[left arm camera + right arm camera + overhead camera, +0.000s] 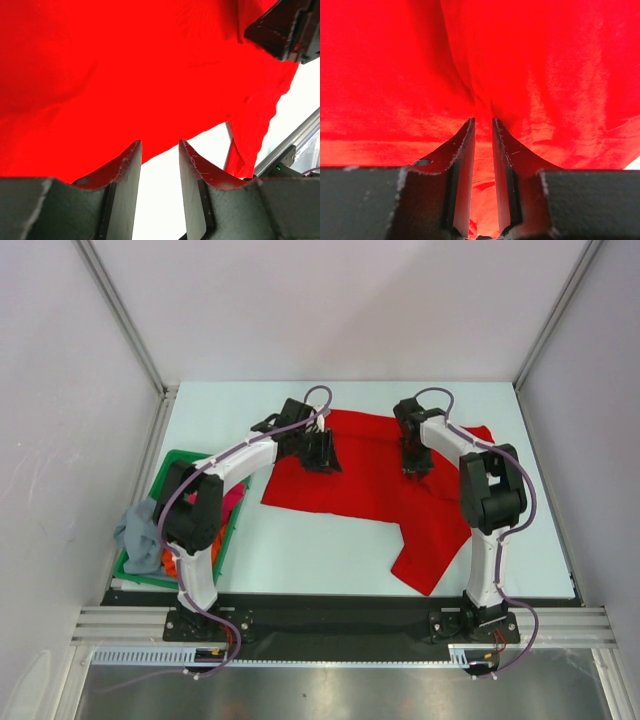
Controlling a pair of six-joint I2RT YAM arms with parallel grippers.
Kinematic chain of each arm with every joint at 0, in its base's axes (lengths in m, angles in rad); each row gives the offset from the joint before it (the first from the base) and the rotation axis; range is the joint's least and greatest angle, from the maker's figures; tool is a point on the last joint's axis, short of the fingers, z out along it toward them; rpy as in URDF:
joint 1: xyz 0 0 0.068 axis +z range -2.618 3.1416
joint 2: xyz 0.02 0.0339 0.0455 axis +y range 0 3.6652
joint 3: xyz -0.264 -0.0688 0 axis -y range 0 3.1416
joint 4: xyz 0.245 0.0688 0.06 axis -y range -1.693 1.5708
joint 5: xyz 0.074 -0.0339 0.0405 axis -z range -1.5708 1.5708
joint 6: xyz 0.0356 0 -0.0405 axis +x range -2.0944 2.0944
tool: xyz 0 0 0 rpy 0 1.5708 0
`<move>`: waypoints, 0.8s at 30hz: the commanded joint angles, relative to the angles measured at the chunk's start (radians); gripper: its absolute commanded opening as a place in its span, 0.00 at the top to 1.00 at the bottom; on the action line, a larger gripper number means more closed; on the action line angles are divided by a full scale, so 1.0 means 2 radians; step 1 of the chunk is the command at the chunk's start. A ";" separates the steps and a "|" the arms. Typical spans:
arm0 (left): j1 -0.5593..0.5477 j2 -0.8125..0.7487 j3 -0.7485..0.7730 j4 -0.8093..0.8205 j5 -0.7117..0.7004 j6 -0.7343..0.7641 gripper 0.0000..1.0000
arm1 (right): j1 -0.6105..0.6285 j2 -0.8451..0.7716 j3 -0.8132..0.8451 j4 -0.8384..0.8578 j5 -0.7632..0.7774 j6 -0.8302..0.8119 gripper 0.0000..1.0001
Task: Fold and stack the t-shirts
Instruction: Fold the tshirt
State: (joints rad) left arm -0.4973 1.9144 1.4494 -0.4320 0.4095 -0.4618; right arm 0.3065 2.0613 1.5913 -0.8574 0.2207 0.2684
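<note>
A bright red t-shirt (365,480) lies spread on the pale table, one part trailing toward the front right. My left gripper (322,460) is over the shirt's left part. In the left wrist view it (160,143) is open and empty, its tips at the shirt's (125,75) edge with bare table between the jaws. My right gripper (415,470) is over the shirt's right part. In the right wrist view it (483,121) is nearly closed, with a raised fold of red cloth (545,75) beneath the jaws.
A green tray (172,460) stands at the left edge of the table. It holds a grey-blue shirt (138,530) hanging over its side, a magenta one (233,500) and an orange one (170,562). Grey walls and a metal frame enclose the table.
</note>
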 commanded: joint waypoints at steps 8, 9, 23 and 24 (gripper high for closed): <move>0.008 -0.032 -0.002 0.008 0.017 0.006 0.59 | 0.000 -0.003 -0.039 0.022 -0.002 0.011 0.73; 0.009 -0.032 -0.002 0.007 0.016 0.006 0.59 | 0.000 -0.001 -0.038 0.024 -0.003 0.009 0.74; 0.011 -0.026 0.001 0.011 0.024 0.002 0.59 | -0.004 0.013 -0.016 0.018 0.005 0.002 0.76; 0.012 -0.027 0.002 0.011 0.024 0.002 0.59 | -0.006 0.015 -0.015 0.018 0.003 0.002 0.76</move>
State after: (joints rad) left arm -0.4808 1.9141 1.4494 -0.4313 0.4309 -0.4618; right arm 0.3027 2.0693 1.5269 -0.8371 0.2169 0.2790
